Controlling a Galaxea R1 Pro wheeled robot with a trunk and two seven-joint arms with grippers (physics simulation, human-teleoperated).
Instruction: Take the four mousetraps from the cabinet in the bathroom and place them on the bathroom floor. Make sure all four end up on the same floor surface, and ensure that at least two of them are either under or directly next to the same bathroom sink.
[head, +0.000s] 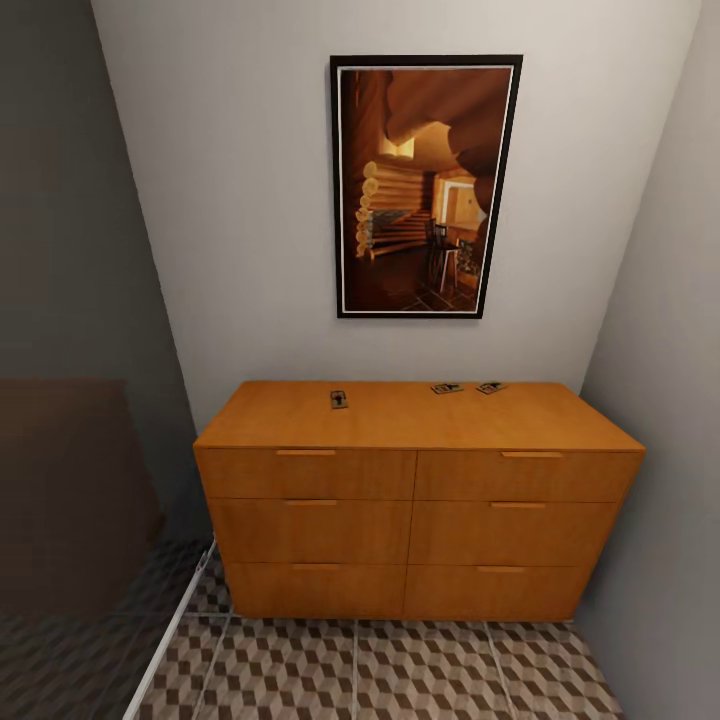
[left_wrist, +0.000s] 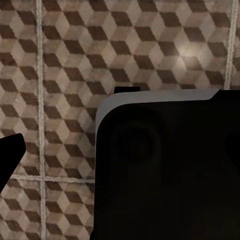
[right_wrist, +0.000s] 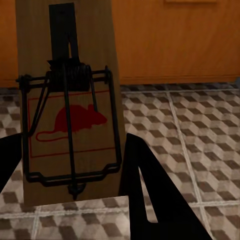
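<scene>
Notably, right gripper (right_wrist: 75, 200) grips a mousetrap (right_wrist: 70, 115); head view shows cabinet (head: 415, 490).

a dark-framed picture (head: 427, 186) of a log interior hangs at twelve o'clock on the pale wall (head: 230, 200), with a grey wall (head: 60, 200) at nine o'clock and another pale wall (head: 670, 380) at three o'clock.

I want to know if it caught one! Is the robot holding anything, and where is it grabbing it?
Yes: the right tool grips a flat brown wooden mousetrap with a red mouse print, by its bottom end.
</scene>
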